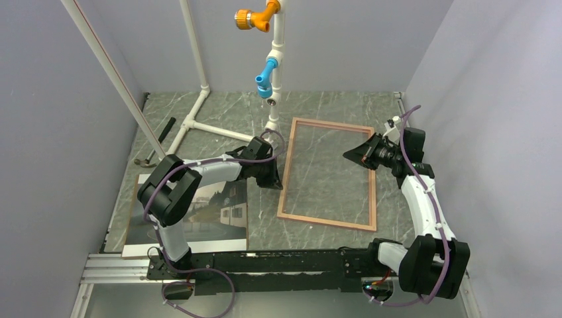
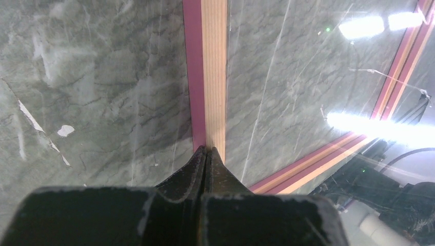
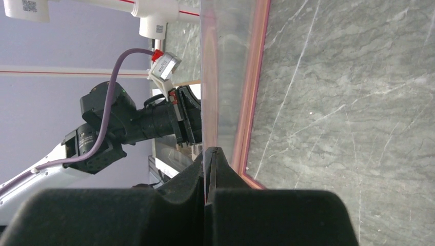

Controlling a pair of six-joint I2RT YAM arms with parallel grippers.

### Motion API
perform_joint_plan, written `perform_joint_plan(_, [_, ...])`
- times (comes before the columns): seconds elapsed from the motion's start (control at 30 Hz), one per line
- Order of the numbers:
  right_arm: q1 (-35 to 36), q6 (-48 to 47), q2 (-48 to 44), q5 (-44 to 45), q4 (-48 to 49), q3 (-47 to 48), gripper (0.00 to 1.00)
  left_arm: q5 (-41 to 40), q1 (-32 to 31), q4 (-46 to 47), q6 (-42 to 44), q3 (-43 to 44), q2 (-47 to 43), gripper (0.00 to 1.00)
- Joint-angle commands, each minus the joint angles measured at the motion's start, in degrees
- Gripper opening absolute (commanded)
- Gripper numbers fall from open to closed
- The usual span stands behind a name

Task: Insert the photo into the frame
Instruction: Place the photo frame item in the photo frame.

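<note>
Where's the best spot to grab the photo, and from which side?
Probably the edge nearest the frame, coming from that side: the photo lies flat and thin, that edge is uncovered, and the left arm hangs over its other half.

You're working between plain lavender-grey walls [image 1: 46, 99] on the left, back and right, over a grey-green marble-patterned tabletop [image 1: 331, 109] veined in white (the left wrist view shows pale chips in it). A white plastic pipe stand [image 1: 278, 36] rises at the back, carrying an orange fitting [image 1: 254, 18] above a blue fitting [image 1: 267, 71]. A ribbed silver aluminium rail [image 1: 116, 270] runs along the near edge.
</note>
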Motion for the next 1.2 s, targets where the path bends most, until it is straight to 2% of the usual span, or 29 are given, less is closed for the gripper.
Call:
perform_joint_plan(0.0, [0.33, 1.58, -1.61, -2.16, 2.5, 3.24, 0.0, -5.68, -0.18, -3.3, 1.23, -0.54, 4.04, 0.0])
perform_joint_plan(0.8, [1.69, 1.01, -3.02, -2.77, 0.37, 0.74, 0.0, -5.31, -0.21, -3.27, 1.24, -0.38, 4.26, 0.0])
perform_joint_plan(1.17, [2.72, 0.95, -1.05, -4.58, 3.96, 0.3, 0.0, -4.93, -0.18, -3.29, 1.39, -0.13, 4.58, 0.0])
